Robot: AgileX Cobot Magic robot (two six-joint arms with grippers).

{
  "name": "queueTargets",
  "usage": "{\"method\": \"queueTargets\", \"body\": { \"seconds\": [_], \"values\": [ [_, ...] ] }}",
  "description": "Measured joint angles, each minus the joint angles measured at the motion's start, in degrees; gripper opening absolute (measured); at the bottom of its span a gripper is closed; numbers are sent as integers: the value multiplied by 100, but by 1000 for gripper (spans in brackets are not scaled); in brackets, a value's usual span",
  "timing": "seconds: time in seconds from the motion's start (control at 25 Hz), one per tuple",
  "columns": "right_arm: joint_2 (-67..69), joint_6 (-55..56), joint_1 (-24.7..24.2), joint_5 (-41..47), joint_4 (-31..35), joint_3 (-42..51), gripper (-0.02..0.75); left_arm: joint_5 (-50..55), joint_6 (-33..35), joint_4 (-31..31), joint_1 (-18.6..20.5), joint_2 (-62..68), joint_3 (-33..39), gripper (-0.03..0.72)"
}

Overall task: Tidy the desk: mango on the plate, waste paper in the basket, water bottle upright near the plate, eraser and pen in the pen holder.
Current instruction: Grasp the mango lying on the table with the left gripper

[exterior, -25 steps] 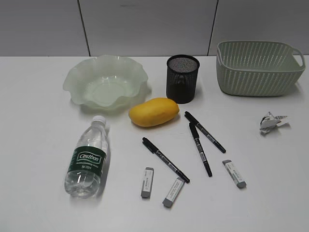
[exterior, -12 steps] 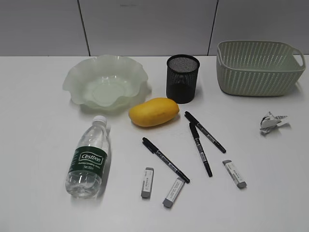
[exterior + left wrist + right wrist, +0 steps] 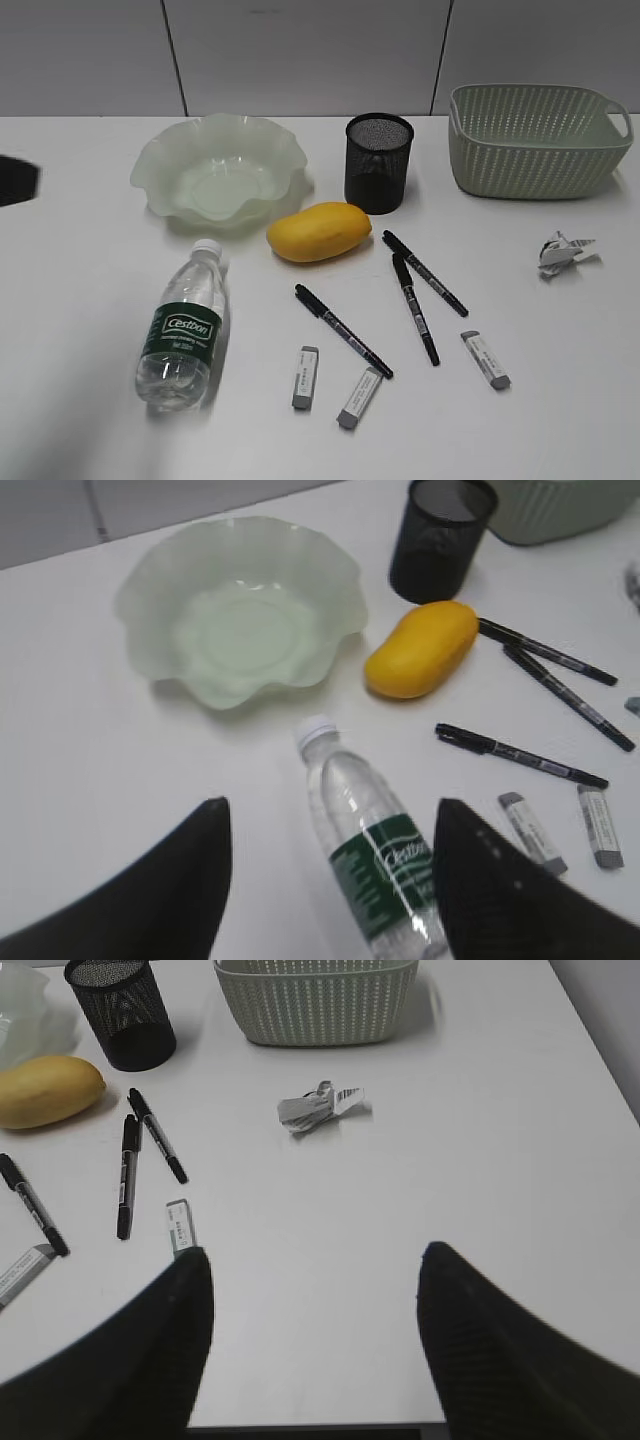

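White desk (image 3: 90, 330): mango (image 3: 318, 232) centre, beside plate (image 3: 160, 175) upper left; Cestbon water bottle (image 3: 184, 328) lying lower left; waste paper (image 3: 563, 251) right. Left gripper (image 3: 330, 880) and right gripper (image 3: 312, 1350) spread, holding nothing.

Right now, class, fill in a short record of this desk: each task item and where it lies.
mango: on the desk, beside the plate, not in it
water bottle: lying on its side
waste paper: on the desk, outside the basket
pens: three, loose
erasers: three, loose
pen holder: upright
left hand: open, left of bottle
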Motion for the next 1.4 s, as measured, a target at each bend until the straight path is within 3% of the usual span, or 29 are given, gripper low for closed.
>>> {"method": "queueTargets", "body": {
  "seconds": [0.08, 0.16, 0.36, 0.48, 0.84, 1.0, 1.24, 1.32, 1.4],
  "values": [
    [0, 0, 0, 0, 0, 0, 508, -271, 1007, -581, -315, 1052, -419, 485],
    [0, 0, 0, 0, -5, 0, 508, -739, 1458, -619, -871, 1958, -893, 492],
    [-5, 0, 0, 0, -5, 0, 508, -1594, 1727, 569, -2389, 4182, -2354, 589],
    [-5, 0, 0, 0, -5, 0, 508, -1694, 1746, 806, -2787, 5314, -3125, 616],
    [-5, 0, 0, 0, -5, 0, 508, -1739, 1752, 1138, -2897, 7128, -4395, 643],
    [-5, 0, 0, 0, -5, 0, 508, -1811, 1757, 1550, -2897, 7557, -4661, 644],
    [-5, 0, 0, 0, -5, 0, 508, -1971, 1757, 1691, -2879, 7953, -4760, 640],
    [-5, 0, 0, 0, -5, 0, 508, -1953, 1753, 1715, -2862, 8007, -4760, 617],
    [-5, 0, 0, 0, -5, 0, 508, -1757, 1742, 1733, -2844, 8026, -4760, 534]
  ]
}}
